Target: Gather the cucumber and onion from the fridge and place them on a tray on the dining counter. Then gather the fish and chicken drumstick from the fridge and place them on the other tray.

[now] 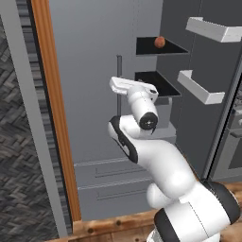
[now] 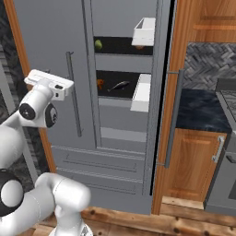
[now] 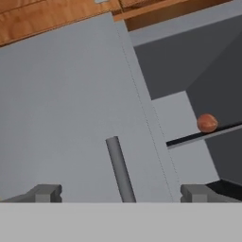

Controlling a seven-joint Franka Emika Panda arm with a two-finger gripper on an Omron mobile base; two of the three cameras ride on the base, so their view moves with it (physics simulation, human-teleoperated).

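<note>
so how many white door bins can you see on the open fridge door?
2. The upper bin hangs near the top of the open door; the lower bin sits below it. More may be hidden out of frame.

fridge (image 1: 94,71): right door open | onion (image 1: 159,42): upper black shelf
</note>
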